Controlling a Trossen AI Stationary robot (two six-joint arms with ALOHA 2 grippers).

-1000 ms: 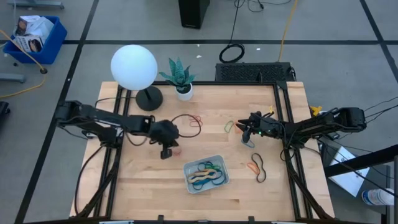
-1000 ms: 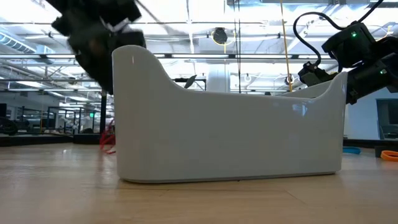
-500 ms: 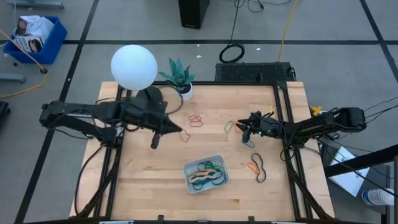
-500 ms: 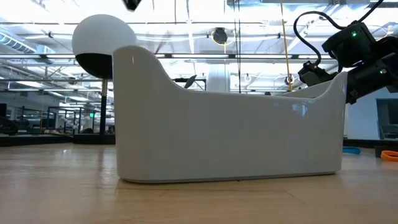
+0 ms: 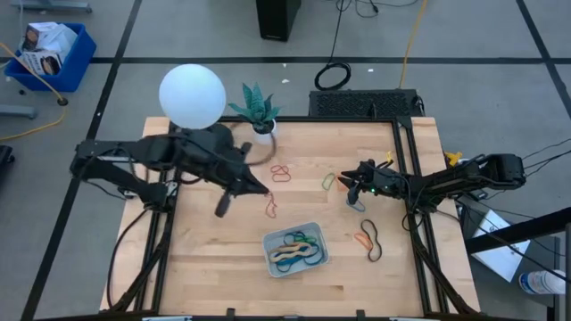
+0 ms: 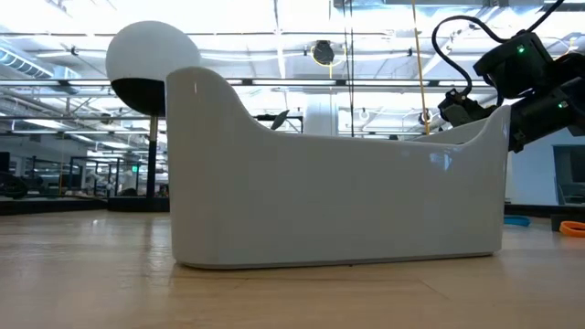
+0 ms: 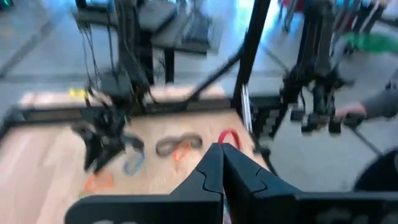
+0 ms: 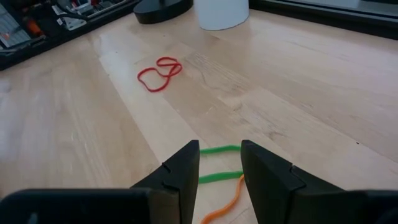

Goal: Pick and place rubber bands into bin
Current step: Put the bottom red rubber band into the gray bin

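High view: the left gripper [image 5: 265, 191] is clenched on a red band [image 5: 271, 207] that dangles from its tips, up-left of the bin [image 5: 271, 258] and over bare wood. In the left wrist view those fingers [image 7: 214, 163] meet at a point and hide most of the band; only a red loop [image 7: 229, 136] shows past them, and the scene there is smeared. The right gripper [image 5: 350, 189], up-right of the bin, has its fingers [image 8: 184, 163] parted with a narrow gap, holding nothing; a green band [image 8: 219, 149] and an orange one [image 8: 225, 205] pass partly under them, cut off from sight. Another red band [image 5: 281, 172] lies farther beyond the bin, near the plant [image 5: 257, 109]. The bin holds a tangle of bands [image 5: 297, 248] whose single loops are hard to separate. Right of it lie an orange and a black band [image 5: 372, 242], near the table's [image 5: 205, 259] right edge. In the low view the bin wall [image 6: 338, 196] blocks nearly everything behind it. Bare wood lies left of the bin.
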